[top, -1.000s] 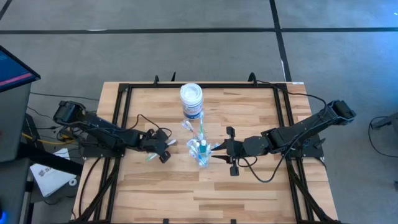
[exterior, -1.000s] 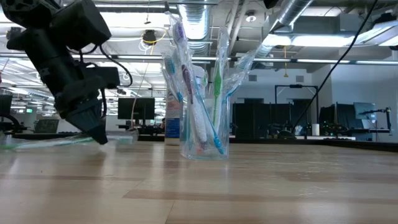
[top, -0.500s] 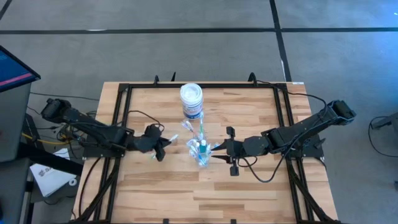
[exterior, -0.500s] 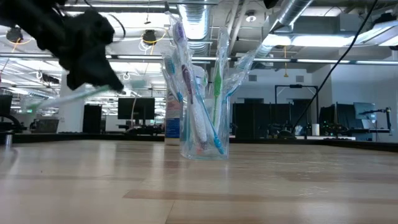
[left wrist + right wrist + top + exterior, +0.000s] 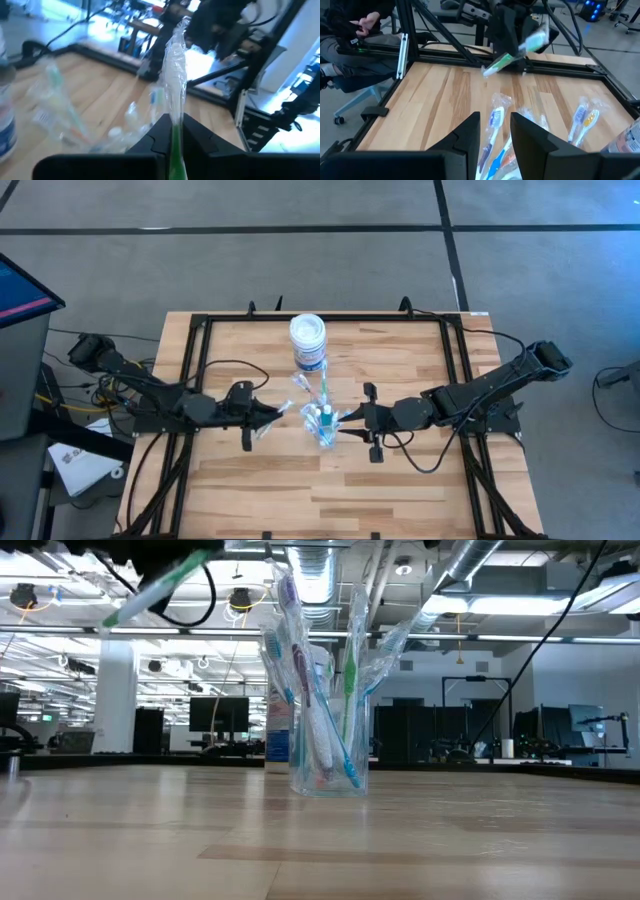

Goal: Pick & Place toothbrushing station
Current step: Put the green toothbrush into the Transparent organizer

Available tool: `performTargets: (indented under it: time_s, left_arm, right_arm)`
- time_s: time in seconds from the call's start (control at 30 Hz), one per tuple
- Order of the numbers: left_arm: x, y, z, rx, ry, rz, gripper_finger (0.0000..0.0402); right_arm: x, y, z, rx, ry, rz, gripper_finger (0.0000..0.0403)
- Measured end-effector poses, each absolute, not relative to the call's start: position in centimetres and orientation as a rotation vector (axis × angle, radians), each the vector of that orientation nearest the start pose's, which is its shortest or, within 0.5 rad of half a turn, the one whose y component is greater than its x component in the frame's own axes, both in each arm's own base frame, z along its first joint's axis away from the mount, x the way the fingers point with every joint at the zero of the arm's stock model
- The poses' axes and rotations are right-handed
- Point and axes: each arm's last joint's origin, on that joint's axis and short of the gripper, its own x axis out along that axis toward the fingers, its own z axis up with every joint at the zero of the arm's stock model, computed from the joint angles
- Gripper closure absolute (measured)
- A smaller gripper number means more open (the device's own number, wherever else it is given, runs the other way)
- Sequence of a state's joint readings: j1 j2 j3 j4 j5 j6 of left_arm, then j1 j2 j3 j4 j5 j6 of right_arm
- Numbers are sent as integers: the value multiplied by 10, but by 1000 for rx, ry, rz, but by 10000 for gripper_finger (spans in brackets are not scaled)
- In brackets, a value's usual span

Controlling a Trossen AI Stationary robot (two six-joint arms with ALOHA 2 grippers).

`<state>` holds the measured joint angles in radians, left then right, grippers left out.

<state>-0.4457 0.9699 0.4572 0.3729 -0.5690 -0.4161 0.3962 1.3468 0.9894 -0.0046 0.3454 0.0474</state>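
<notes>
A: How far along does this look?

B: Mostly done, I'd judge. The clear cup (image 5: 328,755) stands on the bench (image 5: 400,480) already crowded with wrapped toothbrushes (image 5: 300,670). The left gripper (image 5: 272,418) has its fingers clamped on one more, a green toothbrush (image 5: 176,100) in its wrapper, lifted off the bench and sticking out ahead of the fingertips toward the cup.

A: So what's left?

B: That brush still has to go into the cup, which sits just beyond the left fingers. I can't see any other brushes lying loose on the bench.

A: And the other arm?

B: The right gripper (image 5: 352,423) sits right at the cup's far side, fingers (image 5: 465,137) partly apart with the brush heads showing between them. Whether they press the cup I cannot tell. The white jar (image 5: 308,340) stands off beyond the cup, untouched.
</notes>
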Motion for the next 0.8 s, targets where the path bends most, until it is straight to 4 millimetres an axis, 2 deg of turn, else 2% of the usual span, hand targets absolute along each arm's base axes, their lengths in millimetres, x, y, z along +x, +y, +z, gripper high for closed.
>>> performTargets:
  time_s: [0.13, 0.3, 0.53, 0.8]
  left_arm:
    - [192, -79, 246, -314, 40, 112, 390]
    - [197, -83, 251, -268, -34, 94, 378]
    - [210, -90, 247, -213, -106, 89, 386]
    - [222, -93, 238, -221, -142, 89, 372]
  right_arm:
    - [283, 104, 300, -75, 315, 31, 305]
    - [288, 97, 306, -50, 258, 7, 305]
    - [291, 92, 313, -20, 184, -8, 305]
    - [292, 92, 317, -5, 144, -3, 305]
